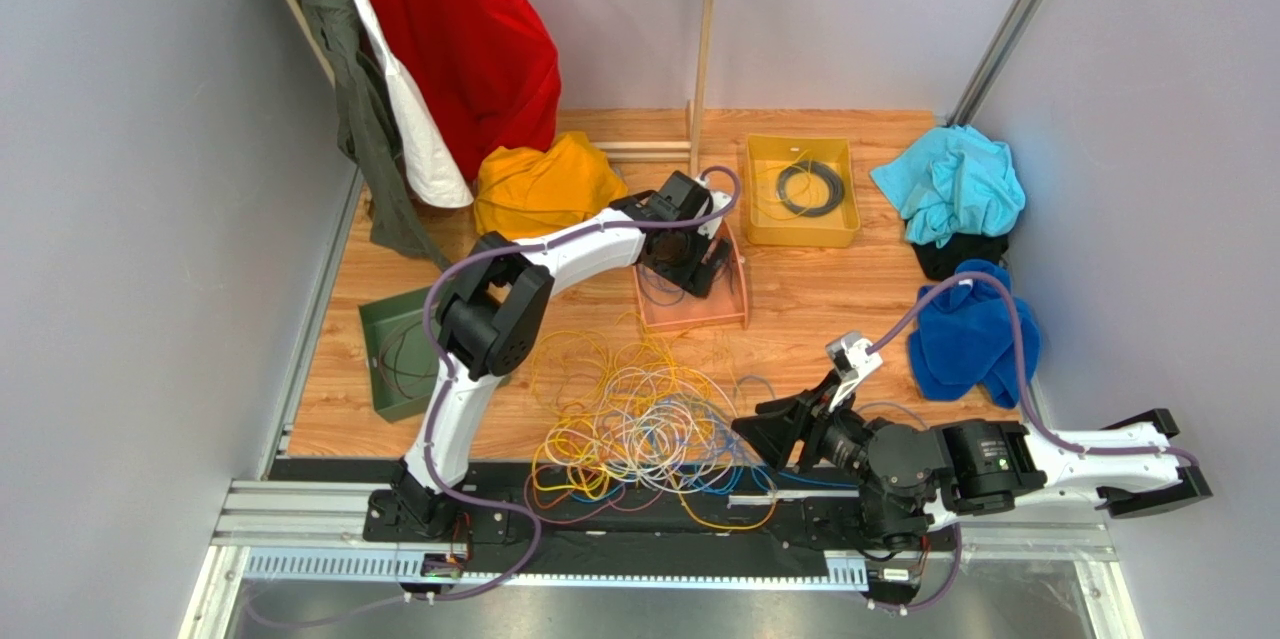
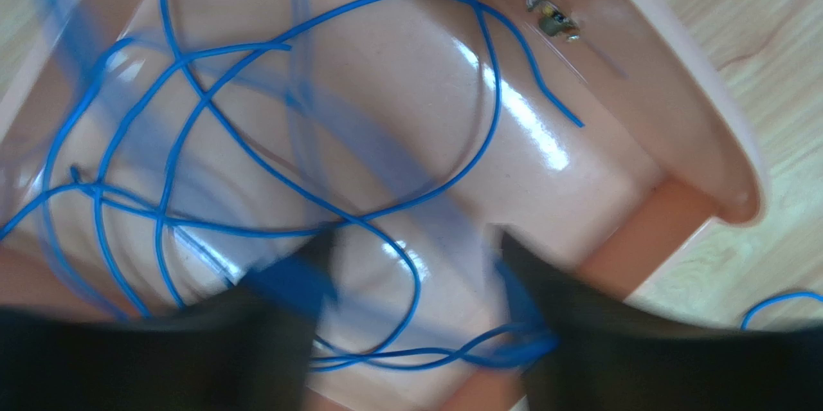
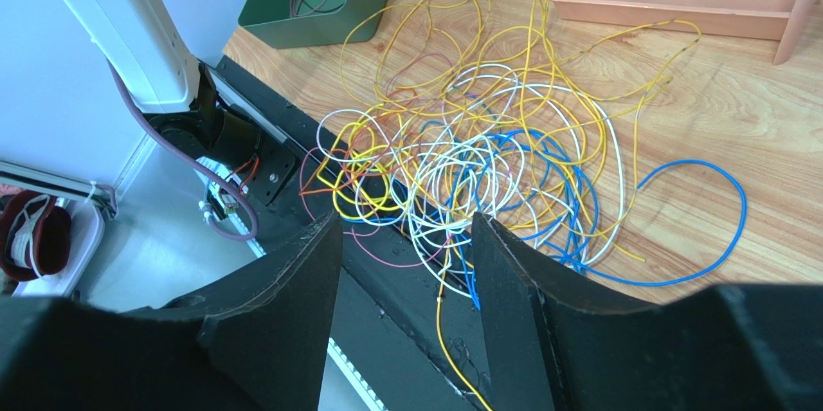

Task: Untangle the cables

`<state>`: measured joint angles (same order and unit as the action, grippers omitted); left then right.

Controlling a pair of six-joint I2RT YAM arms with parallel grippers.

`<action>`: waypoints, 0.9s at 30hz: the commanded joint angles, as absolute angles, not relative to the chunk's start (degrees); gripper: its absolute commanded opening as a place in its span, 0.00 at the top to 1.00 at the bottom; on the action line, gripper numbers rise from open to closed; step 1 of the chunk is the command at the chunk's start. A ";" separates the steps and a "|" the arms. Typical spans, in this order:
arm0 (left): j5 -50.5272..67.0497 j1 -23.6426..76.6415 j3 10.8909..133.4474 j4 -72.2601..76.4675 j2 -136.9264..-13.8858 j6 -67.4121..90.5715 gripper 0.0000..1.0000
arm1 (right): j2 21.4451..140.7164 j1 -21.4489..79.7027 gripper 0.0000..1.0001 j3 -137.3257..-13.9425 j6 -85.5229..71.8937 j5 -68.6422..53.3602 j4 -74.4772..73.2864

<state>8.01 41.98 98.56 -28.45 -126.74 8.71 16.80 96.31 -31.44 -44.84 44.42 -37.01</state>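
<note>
Tangle of cables (image 1: 646,422), lower centre of the top view: thin, glossy, limp wires in yellow, white, blue and orange. The loops share no single long axis, and the heap spreads widest from left to right. The right gripper (image 1: 759,437), jaws spread and empty, sits just right of the heap and is the nearer. The left gripper (image 2: 415,276), jaws likewise apart and holding nothing, hangs over the smooth pink tray (image 2: 676,93), where one blue cable (image 2: 495,93) lies loose.

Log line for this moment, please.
left gripper: open over pink tray, blue cable inside | right gripper: open at cable pile
</note>
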 commanded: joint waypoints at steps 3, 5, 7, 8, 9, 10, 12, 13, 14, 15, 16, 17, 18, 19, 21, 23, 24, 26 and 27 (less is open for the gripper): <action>2.21 42.19 97.65 -28.39 -118.48 8.36 0.01 | 17.23 96.59 0.45 -31.55 -46.23 44.74 -34.02; 0.97 42.27 98.34 -29.52 -116.56 7.82 0.01 | 17.14 96.50 0.45 -31.46 -46.23 44.82 -33.84; 0.09 42.19 98.70 -30.32 -115.23 7.21 0.01 | 17.14 96.50 0.45 -31.38 -46.23 44.74 -33.66; 0.17 42.27 98.53 -30.58 -113.57 7.12 0.01 | 17.05 96.59 0.45 -31.38 -46.23 44.65 -33.84; -1.65 42.28 98.44 -30.67 -112.68 6.95 0.01 | 17.05 96.59 0.45 -31.38 -46.14 44.82 -33.92; -1.93 42.28 98.09 -30.85 -111.63 6.94 0.01 | 16.88 96.50 0.45 -31.38 -46.23 44.91 -34.01; -2.99 42.36 95.90 -30.50 -107.60 7.73 0.01 | 16.79 96.50 0.45 -31.29 -46.14 45.26 -34.36; -2.90 42.45 94.32 -29.54 -105.84 8.00 0.01 | 16.79 96.59 0.45 -31.29 -45.97 45.44 -34.28; -2.73 42.80 91.26 -27.53 -102.25 8.17 0.01 | 16.70 96.59 0.45 -31.20 -45.71 45.70 -34.36; -3.25 43.06 90.01 -26.99 -100.56 8.70 0.01 | 16.79 96.59 0.45 -31.11 -45.36 46.23 -34.28; -3.95 43.41 88.78 -26.63 -98.81 9.14 0.01 | 17.22 96.59 0.45 -30.94 -45.00 46.49 -34.28; -5.26 44.03 86.33 -26.37 -95.48 9.75 0.01 | 17.49 96.59 0.44 -30.59 -44.48 47.10 -34.10; -5.88 44.38 84.39 -25.76 -93.36 11.76 0.01 | 18.01 96.59 0.44 -30.32 -44.12 47.89 -33.67; -6.41 44.91 81.85 -22.79 -91.25 13.00 0.01 | 19.15 96.50 0.44 -29.63 -43.86 48.51 -33.40; -7.82 45.88 73.77 -20.23 -84.57 17.55 0.01 | 20.56 96.50 0.44 -29.18 -43.60 49.48 -32.70; -9.57 46.75 66.14 -17.59 -78.35 22.29 0.01 | 22.58 96.50 0.44 -28.48 -42.98 49.92 -30.86; -10.28 47.11 63.66 -16.97 -76.31 23.80 0.01 | 24.07 96.50 0.44 -28.22 -42.20 49.75 -30.07; -13.52 49.55 56.30 -15.83 -69.74 27.84 0.01 | 26.09 96.42 0.43 -27.69 -41.22 49.22 -27.61; -14.67 50.79 53.90 -15.65 -67.70 28.91 0.01 | 29.15 96.42 0.43 -27.69 -40.44 48.17 -26.90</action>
